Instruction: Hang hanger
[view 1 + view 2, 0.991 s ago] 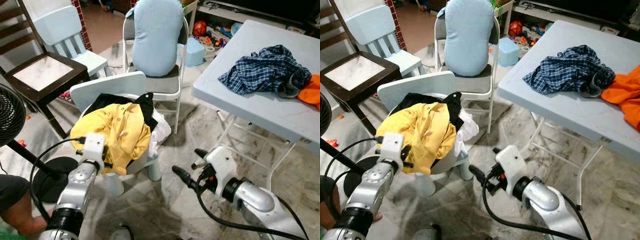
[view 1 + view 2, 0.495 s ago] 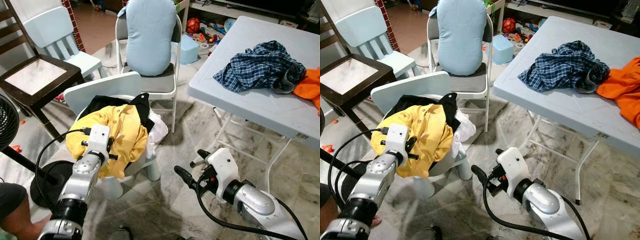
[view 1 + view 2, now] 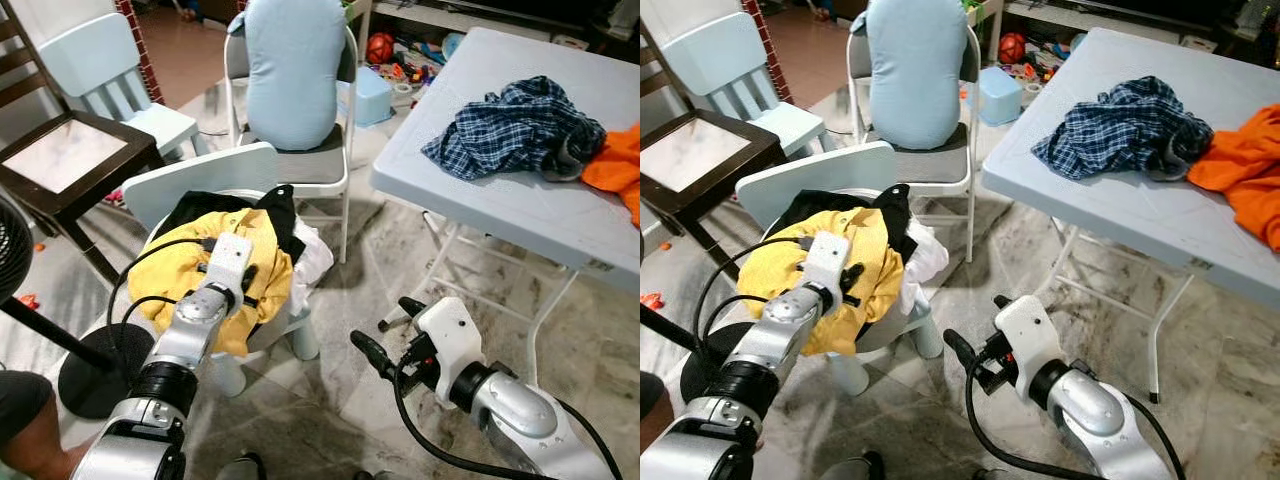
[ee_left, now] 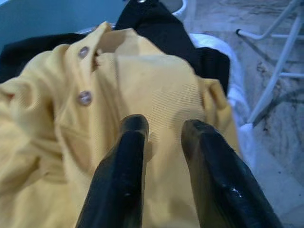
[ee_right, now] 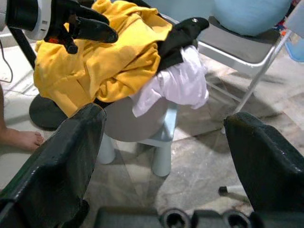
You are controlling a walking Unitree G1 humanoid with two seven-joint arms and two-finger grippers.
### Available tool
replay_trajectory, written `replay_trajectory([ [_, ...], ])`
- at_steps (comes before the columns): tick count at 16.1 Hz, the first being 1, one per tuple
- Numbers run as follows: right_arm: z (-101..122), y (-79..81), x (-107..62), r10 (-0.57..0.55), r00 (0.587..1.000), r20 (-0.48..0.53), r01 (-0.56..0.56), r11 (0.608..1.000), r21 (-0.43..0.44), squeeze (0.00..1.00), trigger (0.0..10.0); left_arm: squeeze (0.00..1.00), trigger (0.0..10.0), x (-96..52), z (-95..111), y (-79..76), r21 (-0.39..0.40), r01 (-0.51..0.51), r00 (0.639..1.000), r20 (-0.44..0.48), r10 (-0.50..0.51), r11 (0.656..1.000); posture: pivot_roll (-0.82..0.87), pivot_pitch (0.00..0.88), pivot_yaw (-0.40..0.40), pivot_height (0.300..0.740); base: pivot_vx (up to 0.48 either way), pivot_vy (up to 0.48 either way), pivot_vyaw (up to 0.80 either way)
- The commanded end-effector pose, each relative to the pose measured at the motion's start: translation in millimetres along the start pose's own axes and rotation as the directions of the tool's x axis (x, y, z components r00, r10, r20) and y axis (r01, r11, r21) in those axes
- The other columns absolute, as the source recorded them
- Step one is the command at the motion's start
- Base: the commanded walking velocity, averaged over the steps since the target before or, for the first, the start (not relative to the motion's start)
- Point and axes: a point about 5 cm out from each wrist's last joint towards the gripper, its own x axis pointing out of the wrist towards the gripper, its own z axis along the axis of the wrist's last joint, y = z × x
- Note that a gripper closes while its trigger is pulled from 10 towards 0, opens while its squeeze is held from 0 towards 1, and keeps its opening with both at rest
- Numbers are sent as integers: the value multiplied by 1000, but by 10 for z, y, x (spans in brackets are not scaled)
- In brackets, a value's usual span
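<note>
A yellow shirt (image 3: 165, 282) lies on top of a heap of clothes on a small white chair (image 3: 200, 175), with a black garment (image 3: 285, 215) and a white one (image 3: 316, 256) under it. My left gripper (image 4: 164, 126) hangs right over the yellow shirt near its buttoned collar, open by a narrow gap and holding nothing. Low over the floor to the right of the chair, my right gripper (image 3: 388, 328) stands wide open and empty. From the right wrist view, the heap rests in a grey tub (image 5: 133, 124). I see no hanger.
A white folding table (image 3: 500, 205) at the right carries a plaid shirt (image 3: 515, 125) and an orange garment (image 3: 615, 165). Behind the heap stands a folding chair (image 3: 310, 168) with a pale blue cushion. A fan base (image 3: 90, 355) and a person's leg (image 3: 25, 420) are at the left.
My left gripper has reached forward and to the right, from the near edge of the heap to over the yellow shirt. The right arm has barely moved. The camera has shifted slightly.
</note>
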Motion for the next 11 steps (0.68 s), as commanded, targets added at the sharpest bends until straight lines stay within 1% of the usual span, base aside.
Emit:
replay_trajectory([
  [1, 26, 0, -24, -4, 1000, 0, 4, 1000, -12, 0, 10000, 1000, 10000, -11, -55, -22, 7, 4, 1000, -15, -4, 1000, -103, 182, -24, 740, 0, 0, 0],
  [2, 27, -1, -24, -3, 1000, 0, 3, 1000, -12, 0, 10000, 1000, 10000, -21, -85, -39, -1, 14, 1000, -19, -14, 1000, -103, 183, -26, 740, 0, 0, 0],
  [3, 25, 1, -23, -1, 1000, -2, 1, 1000, -13, 0, 10000, 1000, 10000, -29, -142, -53, 1, 20, 999, -39, -20, 1000, -101, 183, -28, 740, 0, 0, 0],
  [4, 25, 6, -20, 4, 1000, -3, -4, 1000, -16, 0, 10000, 1000, 10000, -34, -208, -80, 14, 52, 996, -70, -51, 999, -103, 184, -29, 740, 0, 0, 0],
  [6, 28, 5, -20, 5, 1000, -4, -5, 1000, -15, 0, 10000, 1000, 10000, -28, -246, -80, 9, 45, 994, -96, -44, 999, -107, 185, -27, 740, 0, 0, 0],
  [9, -13, 30, -48, 17, 1000, -21, -17, 1000, -2, 0, 10000, 1000, 10000, -28, -326, -92, 28, 50, 991, -128, -46, 998, -112, 184, -27, 740, 0, 0, 0],
  [10, -32, 40, -58, 20, 999, -28, -20, 1000, 13, 0, 10000, 1000, 10000, -29, -378, -77, 46, 49, 987, -157, -41, 998, -115, 184, -28, 740, 0, 0, 0],
  [11, -37, 45, -61, 22, 999, -31, -22, 1000, 9, 0, 10000, 1000, 10000, -27, -400, -56, 53, 41, 985, -172, -31, 998, -116, 184, -27, 740, 0, 0, 0],
])
